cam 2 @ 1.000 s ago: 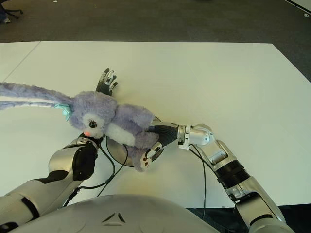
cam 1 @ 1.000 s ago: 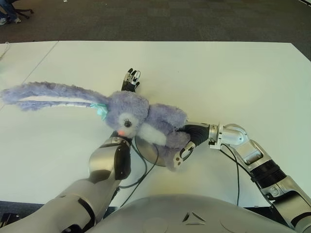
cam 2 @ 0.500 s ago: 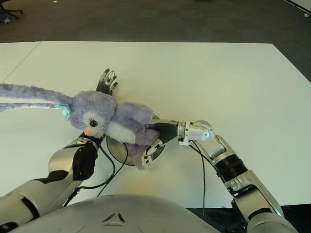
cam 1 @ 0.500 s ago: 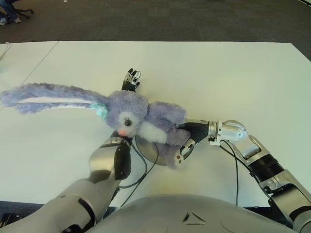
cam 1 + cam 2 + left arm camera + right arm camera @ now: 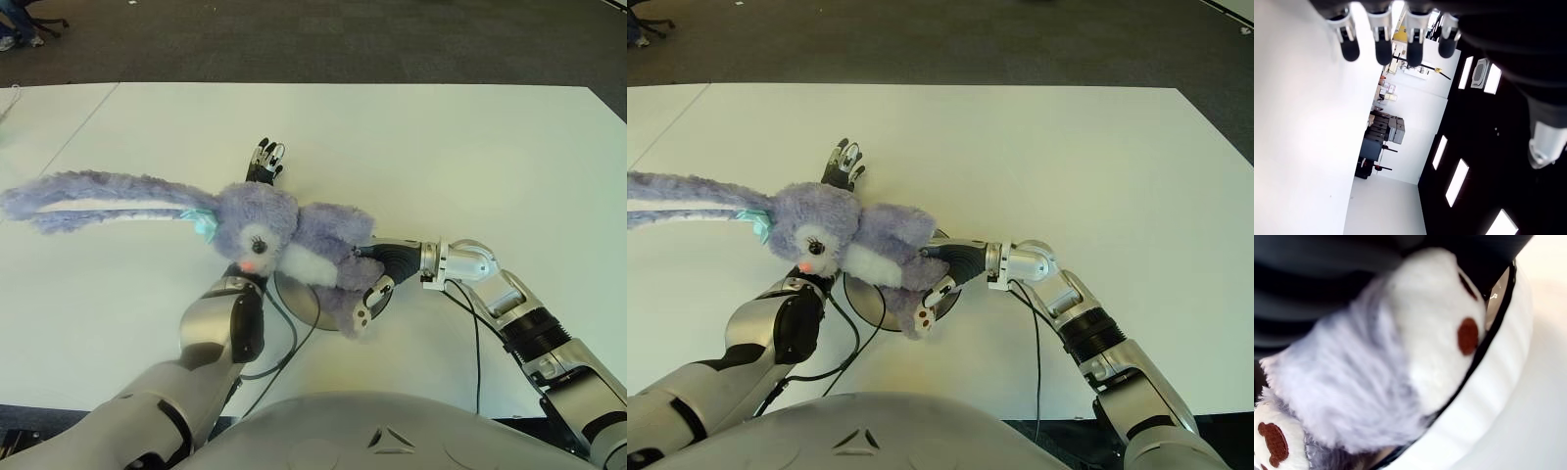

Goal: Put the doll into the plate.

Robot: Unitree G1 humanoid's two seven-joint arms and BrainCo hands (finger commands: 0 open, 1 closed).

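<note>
Farthest left, the doll's [image 5: 294, 240] long purple ears stretch out flat over the white bench [image 5: 470, 147], their tips reaching almost to the bench's left side. A pale teal bow sits where the ears meet the head. The left arm rises from the near edge, its grey elbow bent just below the doll's face, and passes under the head. The left hand [image 5: 265, 160] shows beyond the head, fingers [image 5: 1382, 44] straight and spread, gripping nothing, close over the bench top.

The doll is a purple rabbit with a white belly and a pink nose, lying across the plate [image 5: 304, 302], which is round and dark inside with a white outer wall. Its body covers much of the plate and one white foot with brown pads hangs by the plate's near rim.

To the right, the right arm comes in from the near right corner, elbow bent, forearm level and pointing left. The right hand [image 5: 377, 269] is partly open around the doll's rump and leg, over the plate's right side; its wrist view shows fur and paws pressed right against the plate's rim.
</note>
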